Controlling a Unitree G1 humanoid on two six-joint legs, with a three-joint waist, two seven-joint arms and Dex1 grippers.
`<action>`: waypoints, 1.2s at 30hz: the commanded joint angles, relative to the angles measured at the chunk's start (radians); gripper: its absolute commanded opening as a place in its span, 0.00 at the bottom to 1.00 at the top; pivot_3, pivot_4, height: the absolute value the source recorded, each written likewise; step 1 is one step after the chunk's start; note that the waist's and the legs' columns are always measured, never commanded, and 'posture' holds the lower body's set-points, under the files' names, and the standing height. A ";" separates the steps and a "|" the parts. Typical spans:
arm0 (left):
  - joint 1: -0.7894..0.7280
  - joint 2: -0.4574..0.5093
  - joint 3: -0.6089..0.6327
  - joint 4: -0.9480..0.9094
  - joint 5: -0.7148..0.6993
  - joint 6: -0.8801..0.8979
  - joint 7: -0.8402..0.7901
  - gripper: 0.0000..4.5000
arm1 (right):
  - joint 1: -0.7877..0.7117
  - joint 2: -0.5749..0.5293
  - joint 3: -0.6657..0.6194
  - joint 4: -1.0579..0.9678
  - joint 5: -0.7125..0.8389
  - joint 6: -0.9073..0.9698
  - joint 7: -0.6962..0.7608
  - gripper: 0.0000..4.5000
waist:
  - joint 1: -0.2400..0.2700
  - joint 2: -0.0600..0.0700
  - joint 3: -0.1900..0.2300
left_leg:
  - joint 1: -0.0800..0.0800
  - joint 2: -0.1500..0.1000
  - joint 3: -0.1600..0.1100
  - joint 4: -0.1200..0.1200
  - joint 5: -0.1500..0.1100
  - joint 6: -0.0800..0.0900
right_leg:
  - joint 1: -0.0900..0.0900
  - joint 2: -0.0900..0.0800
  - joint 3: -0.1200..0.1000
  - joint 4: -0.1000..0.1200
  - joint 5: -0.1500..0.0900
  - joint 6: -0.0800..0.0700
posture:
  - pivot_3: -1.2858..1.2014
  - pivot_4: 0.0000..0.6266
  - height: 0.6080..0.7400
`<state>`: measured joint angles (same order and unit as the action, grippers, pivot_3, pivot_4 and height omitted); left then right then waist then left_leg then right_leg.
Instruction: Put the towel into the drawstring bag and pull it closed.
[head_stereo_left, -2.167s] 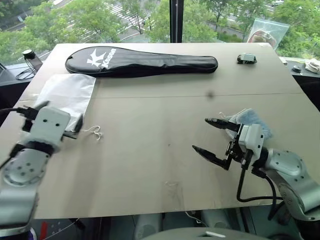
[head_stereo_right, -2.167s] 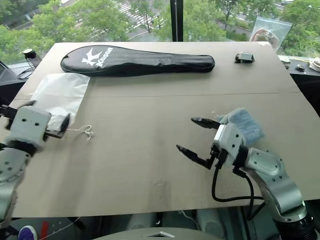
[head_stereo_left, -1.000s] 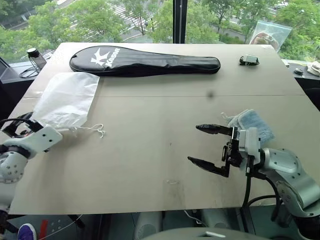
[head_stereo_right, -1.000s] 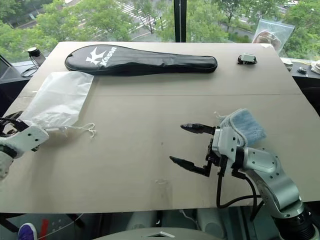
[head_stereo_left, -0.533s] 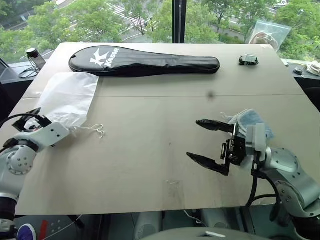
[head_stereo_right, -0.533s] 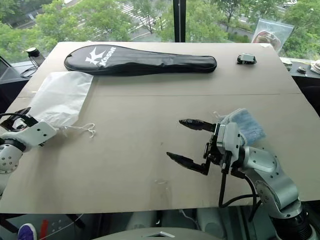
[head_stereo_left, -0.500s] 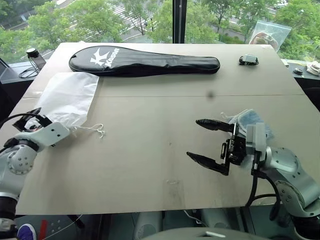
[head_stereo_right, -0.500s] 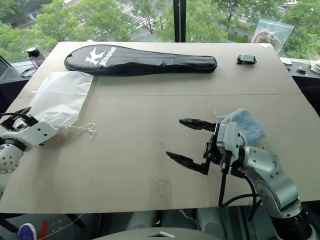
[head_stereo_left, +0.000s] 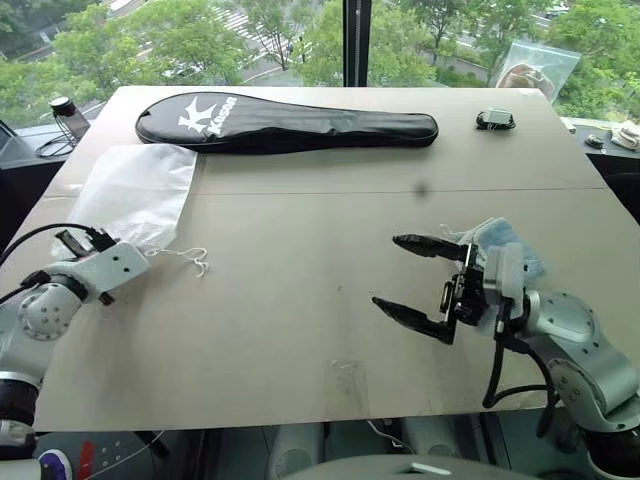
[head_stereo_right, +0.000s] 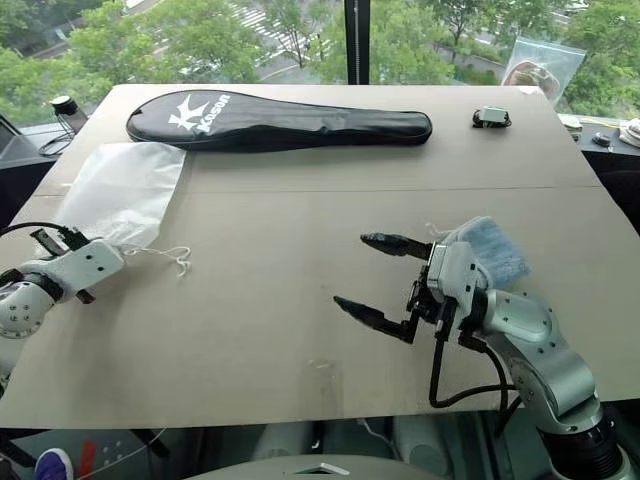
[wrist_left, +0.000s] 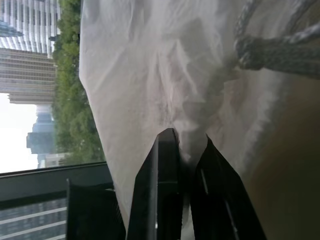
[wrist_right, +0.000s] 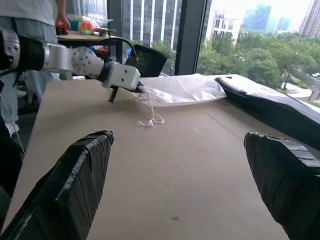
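The left hand (wrist_left: 182, 150) is closed on the bag's (head_stereo_left: 135, 195) mouth edge, at 9 o'clock on the bench (head_stereo_left: 300, 300). The right hand (head_stereo_left: 405, 275) is wide open and empty, with the towel (head_stereo_right: 490, 245) just behind it at 3 o'clock.

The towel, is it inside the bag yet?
Not yet. The towel lies on the table behind the right gripper, far from the drawstring bag.

Silver-grey jointed arms, white wrist housings, black cables; right gripper (head_stereo_left: 412, 282) fingers black, tapered.
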<state>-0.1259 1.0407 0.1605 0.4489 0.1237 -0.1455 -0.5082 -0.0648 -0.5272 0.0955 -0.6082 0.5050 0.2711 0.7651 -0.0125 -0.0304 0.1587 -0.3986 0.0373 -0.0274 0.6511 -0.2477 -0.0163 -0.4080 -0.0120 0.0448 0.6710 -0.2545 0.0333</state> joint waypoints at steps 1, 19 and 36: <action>-0.003 0.014 0.073 -0.473 -0.516 0.676 -0.290 0.02 | 0.024 -0.010 -0.084 -0.040 -0.080 0.045 -0.138 1.00 | 0.004 -0.001 0.001 | 0.000 0.000 -0.001 0.001 0.000 0.000 | 0.000 -0.001 0.000 0.002 0.000 0.000 | 0.52 0.24 1.00; -0.595 -0.458 0.025 -0.530 -0.825 1.679 0.062 0.02 | -0.009 -0.228 -0.364 0.129 -0.034 0.447 -0.219 1.00 | -0.022 0.000 0.002 | 0.003 -0.007 -0.005 0.005 0.000 0.000 | 0.002 0.000 0.002 0.007 -0.001 0.001 | 0.52 0.24 1.00; -0.638 -0.609 0.006 -0.508 -0.745 1.598 0.142 0.02 | -0.359 -0.224 -0.081 0.843 -0.106 0.485 0.114 1.00 | -0.033 0.000 0.002 | 0.003 -0.009 -0.004 0.005 0.000 0.000 | 0.001 -0.001 0.004 0.007 -0.001 0.002 | 0.52 0.24 1.00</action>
<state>-0.7490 0.4218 0.1559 -0.0312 -0.6249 1.4625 -0.3663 -0.4247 -0.7761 -0.0447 0.2083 0.3950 0.7627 0.8108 -0.0456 -0.0304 0.1608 -0.3952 0.0284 -0.0318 0.6564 -0.2474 -0.0161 -0.4062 -0.0131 0.0489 0.6783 -0.2553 0.0350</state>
